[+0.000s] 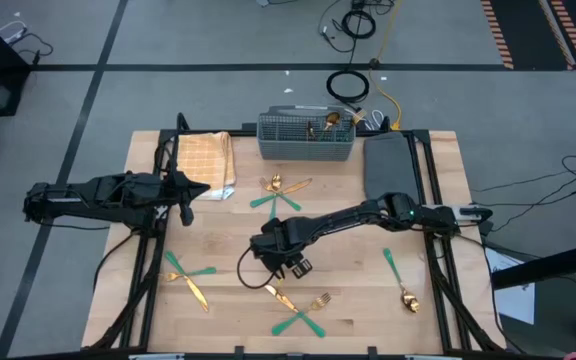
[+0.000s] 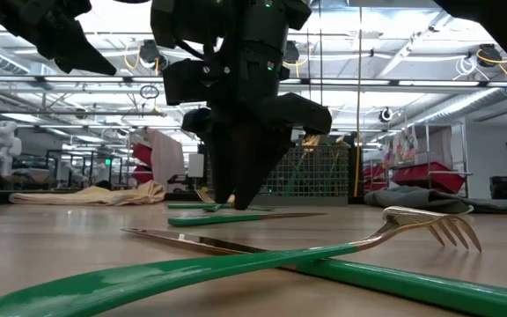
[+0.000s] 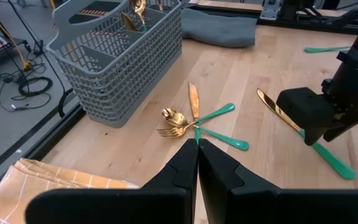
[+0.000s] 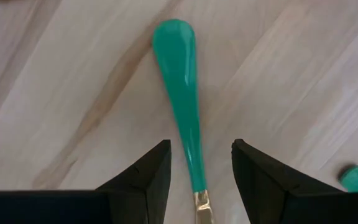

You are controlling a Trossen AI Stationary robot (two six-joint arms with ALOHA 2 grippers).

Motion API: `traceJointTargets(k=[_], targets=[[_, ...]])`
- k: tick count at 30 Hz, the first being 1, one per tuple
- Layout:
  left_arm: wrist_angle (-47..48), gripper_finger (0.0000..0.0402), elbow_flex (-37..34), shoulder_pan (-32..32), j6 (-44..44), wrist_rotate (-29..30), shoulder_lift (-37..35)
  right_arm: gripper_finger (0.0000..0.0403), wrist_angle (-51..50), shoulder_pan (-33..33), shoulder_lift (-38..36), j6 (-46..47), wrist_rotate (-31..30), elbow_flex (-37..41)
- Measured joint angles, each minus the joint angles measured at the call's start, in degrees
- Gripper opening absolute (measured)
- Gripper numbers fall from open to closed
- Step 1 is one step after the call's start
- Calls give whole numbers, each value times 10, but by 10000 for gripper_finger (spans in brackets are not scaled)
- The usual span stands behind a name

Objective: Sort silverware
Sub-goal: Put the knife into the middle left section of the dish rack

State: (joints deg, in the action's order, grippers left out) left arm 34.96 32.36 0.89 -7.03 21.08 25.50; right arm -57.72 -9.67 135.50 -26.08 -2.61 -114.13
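I'm looking down on a pale wooden table [image 1: 228, 320] standing on a grey floor, with a grey basket [image 1: 306, 139] at its far edge and a checked cloth [image 1: 204, 160] beside it. Silverware is lying scattered in small crossed clusters [image 1: 298, 308]. My right gripper [image 4: 196, 163] is reaching to mid-table, pointing down, fingers spread narrowly either side of a green knife handle [image 4: 182, 134] lying flat. My left gripper [image 3: 197, 163] is hovering beside the cloth, fingers pressed together, holding nothing.
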Motion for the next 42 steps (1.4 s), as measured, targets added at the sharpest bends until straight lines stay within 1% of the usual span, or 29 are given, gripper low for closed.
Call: traceJointTargets(k=[3, 8, 19, 22, 24, 30, 32, 38, 42], targets=[[0, 21, 0, 0, 0, 0, 0, 157, 9, 2, 0, -5, 1, 0], [0, 21, 0, 0, 0, 0, 0, 157, 22, 12, 5, -6, 46, 0], [-1, 21, 0, 0, 1, 0, 0, 153, 4, 19, 32, -19, 59, -3], [0, 21, 0, 0, 2, 0, 0, 134, 3, 19, 45, -17, 54, -3], [0, 21, 0, 0, 3, 0, 0, 114, -1, 18, 53, -16, 44, -4], [0, 21, 0, 0, 3, 0, 0, 30, -8, 12, 66, -9, 32, -6], [0, 21, 0, 0, 3, 0, 0, 11, -4, 12, 66, 1, 30, -5], [0, 21, 0, 0, 3, 0, 0, 3, -9, 11, 63, 48, 19, -6], [0, 21, 0, 0, 3, 0, 0, 2, -39, 2, 68, 70, 4, -39]])
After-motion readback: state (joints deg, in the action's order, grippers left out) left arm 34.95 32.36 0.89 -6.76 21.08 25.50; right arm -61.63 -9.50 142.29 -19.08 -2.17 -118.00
